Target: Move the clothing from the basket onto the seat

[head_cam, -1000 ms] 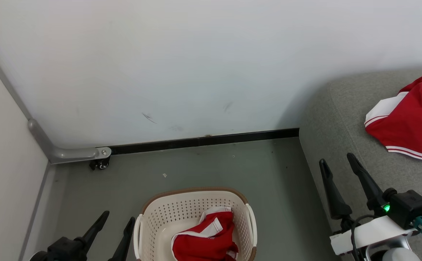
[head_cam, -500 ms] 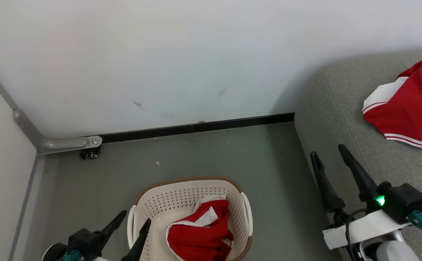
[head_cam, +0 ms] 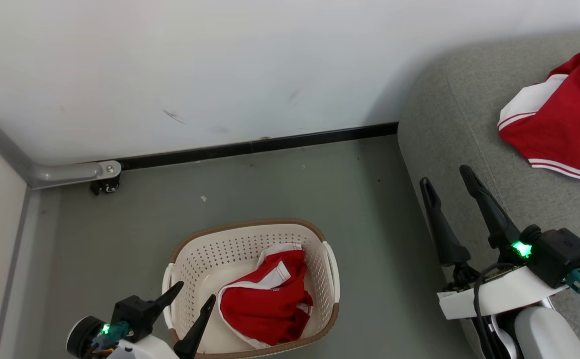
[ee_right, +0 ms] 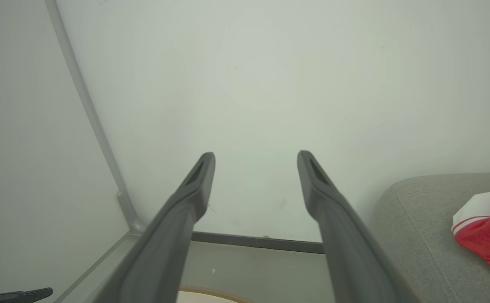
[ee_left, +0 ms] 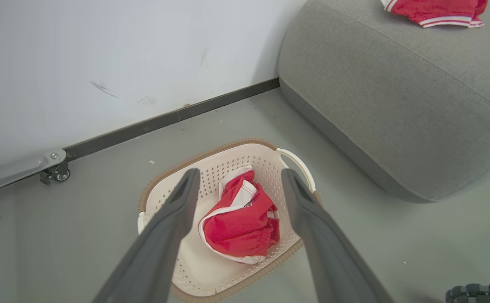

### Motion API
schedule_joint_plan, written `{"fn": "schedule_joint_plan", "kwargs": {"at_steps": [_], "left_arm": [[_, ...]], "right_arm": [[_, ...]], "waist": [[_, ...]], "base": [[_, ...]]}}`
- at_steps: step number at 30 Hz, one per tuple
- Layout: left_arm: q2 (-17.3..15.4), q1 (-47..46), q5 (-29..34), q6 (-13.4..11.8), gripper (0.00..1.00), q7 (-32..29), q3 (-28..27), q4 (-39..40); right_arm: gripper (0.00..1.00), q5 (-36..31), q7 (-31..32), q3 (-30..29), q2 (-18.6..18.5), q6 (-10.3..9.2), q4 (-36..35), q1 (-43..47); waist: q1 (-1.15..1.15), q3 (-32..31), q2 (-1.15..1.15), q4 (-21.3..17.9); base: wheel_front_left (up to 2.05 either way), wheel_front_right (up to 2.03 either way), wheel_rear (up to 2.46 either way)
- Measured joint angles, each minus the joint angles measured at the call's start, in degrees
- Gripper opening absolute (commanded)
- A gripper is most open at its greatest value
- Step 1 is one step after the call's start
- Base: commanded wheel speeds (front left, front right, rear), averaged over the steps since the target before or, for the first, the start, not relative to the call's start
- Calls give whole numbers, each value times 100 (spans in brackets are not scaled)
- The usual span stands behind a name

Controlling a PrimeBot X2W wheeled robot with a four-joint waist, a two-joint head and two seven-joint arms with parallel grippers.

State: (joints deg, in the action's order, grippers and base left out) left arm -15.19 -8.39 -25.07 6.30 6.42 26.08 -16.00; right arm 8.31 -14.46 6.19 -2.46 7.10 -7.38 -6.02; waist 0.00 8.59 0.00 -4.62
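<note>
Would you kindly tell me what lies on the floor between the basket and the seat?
Nothing but bare grey floor lies between the basket and the seat; the head view and the left wrist view both show it.

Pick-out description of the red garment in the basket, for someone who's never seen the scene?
Find the big grey seat on the right; left of it, on the grey floor, stands a cream perforated basket with a brown rim. The garment is the crumpled red bundle with white trim inside it. The other red garment lies on the seat, not in a basket.
</note>
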Motion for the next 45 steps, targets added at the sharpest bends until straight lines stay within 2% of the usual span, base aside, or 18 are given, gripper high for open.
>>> {"fn": "schedule_joint_plan", "kwargs": {"at_steps": [12,21,35,45], "left_arm": [[-19,-599,105,49,100,-241,258,-287],[-158,-1088,323,92,100,-447,477,-622],[-278,-1757,564,98,100,-726,790,-1073],[-297,-2279,735,98,100,-794,1074,-1150]], "right_arm": [[100,187,0,49,-2,0,-237,-285],[100,350,-1,65,-4,-1,-389,-540],[100,431,-20,747,-30,-1,-726,-1443],[100,623,-23,778,-52,-1,-879,-1804]], "waist": [[0,527,0,-138],[0,995,0,-268],[0,1769,0,-476],[0,2267,0,-608]], "base": [[0,0,0],[0,0,0],[0,0,0],[0,0,0]]}}
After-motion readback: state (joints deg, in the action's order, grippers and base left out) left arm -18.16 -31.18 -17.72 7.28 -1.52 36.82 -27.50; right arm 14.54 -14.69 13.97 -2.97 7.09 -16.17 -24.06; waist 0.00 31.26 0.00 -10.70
